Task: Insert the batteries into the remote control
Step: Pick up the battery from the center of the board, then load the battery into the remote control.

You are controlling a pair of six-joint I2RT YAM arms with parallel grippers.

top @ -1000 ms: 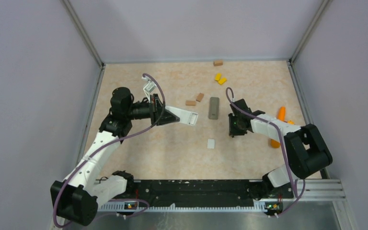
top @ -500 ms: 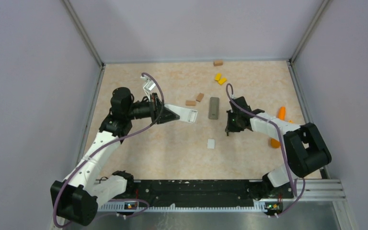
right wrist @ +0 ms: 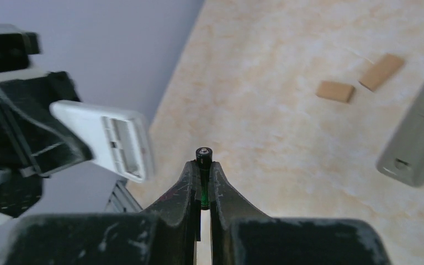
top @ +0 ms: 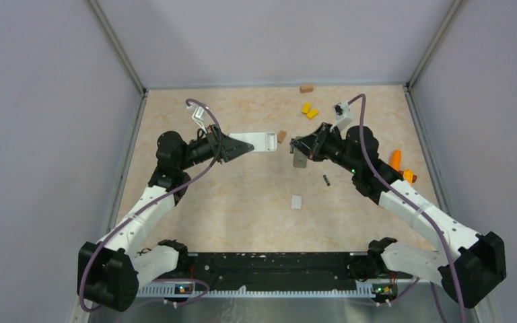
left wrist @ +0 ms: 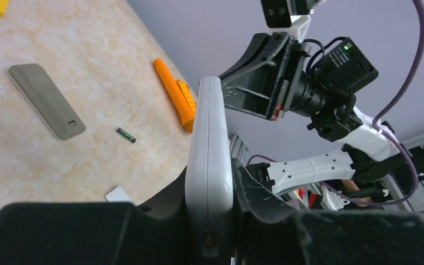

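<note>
left gripper [top: 242, 145] clamped on the sides of the white rectangular plastic remote control [top: 264, 142], holding it up off the beige marbled table [top: 229, 202], free end pointing at the other arm. In the right wrist view the remote's battery bay is uncovered and faces the camera; can't tell if anything is in it, too blurred

right gripper [right wrist: 202, 170] just right of the remote, not touching it, fingers pinched together on a thin dark-green cylindrical battery [right wrist: 203, 155]; the battery's metal end pokes past the fingertips toward the remote

second dark battery [top: 326, 180] lies loose on the table, right of the remote and nearer the arm bases, well apart. The small flat white battery cover [top: 297, 201] is also on the table, nearer the bases than the remote. The grey slab-shaped remote [left wrist: 47, 107] lies on the table just right of the white one, below the right gripper

step, my read: first battery being brought to the open bay, not yet seated. Next move needs the gap closed, the battery's long axis lined up with the slot, the correct end pressed against the spring and the left grip held steady, then release
</note>
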